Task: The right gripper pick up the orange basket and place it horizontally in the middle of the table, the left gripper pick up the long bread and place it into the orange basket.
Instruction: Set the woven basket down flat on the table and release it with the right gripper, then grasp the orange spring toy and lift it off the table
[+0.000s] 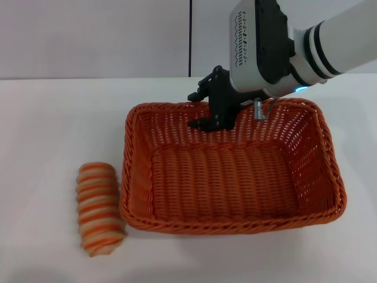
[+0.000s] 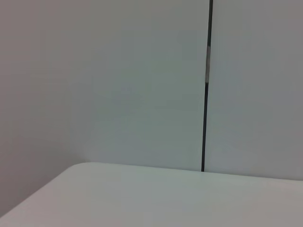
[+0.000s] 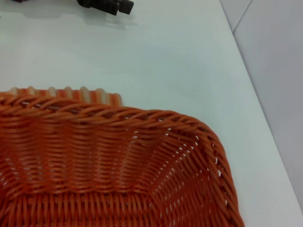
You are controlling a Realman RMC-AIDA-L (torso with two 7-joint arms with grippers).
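Orange basket (image 1: 232,177), woven wicker, braided rim, beside striped long bread (image 1: 99,207); right pincer (image 1: 213,112) state unclear.

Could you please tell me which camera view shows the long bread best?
The head view: the long bread lies whole on the table, left of the orange basket. The right wrist view shows only its striped top edge behind the basket rim; the left wrist view shows none.

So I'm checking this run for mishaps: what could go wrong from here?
The right pincer sits at the far rim of the orange basket; lifting away, it might snag the weave and drag the basket. The long bread lies touching the basket's left wall on the table, so the left pincer, not in the head view, has tight room on that side.
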